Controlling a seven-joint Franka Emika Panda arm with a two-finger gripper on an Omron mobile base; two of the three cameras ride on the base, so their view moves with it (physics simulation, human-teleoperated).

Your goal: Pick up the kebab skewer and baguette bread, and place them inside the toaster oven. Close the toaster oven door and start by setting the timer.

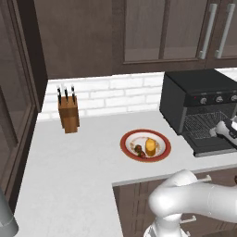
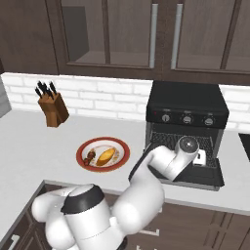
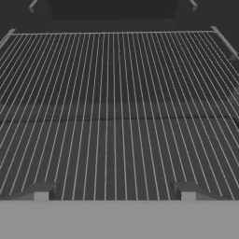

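Observation:
The black toaster oven (image 1: 199,92) (image 2: 188,100) stands at the right of the counter. Its door (image 1: 214,144) (image 2: 217,179) lies folded down flat in front. My gripper (image 1: 215,132) (image 3: 114,192) hovers above that door at the oven's mouth, facing the wire rack (image 3: 114,107). Its jaws stand wide open with nothing between them. The baguette bread (image 1: 151,146) (image 2: 106,156) and the kebab skewer (image 1: 139,150) (image 2: 90,158) lie side by side on a red-rimmed plate (image 1: 163,139) (image 2: 122,146), left of the oven and well apart from the gripper.
A wooden knife block (image 1: 68,113) (image 2: 52,110) stands at the back left by the tiled wall. Dark upper cabinets (image 2: 146,34) hang over the counter. The counter's front edge (image 1: 139,179) runs just below the plate. The oven's knobs (image 2: 187,118) sit above its opening.

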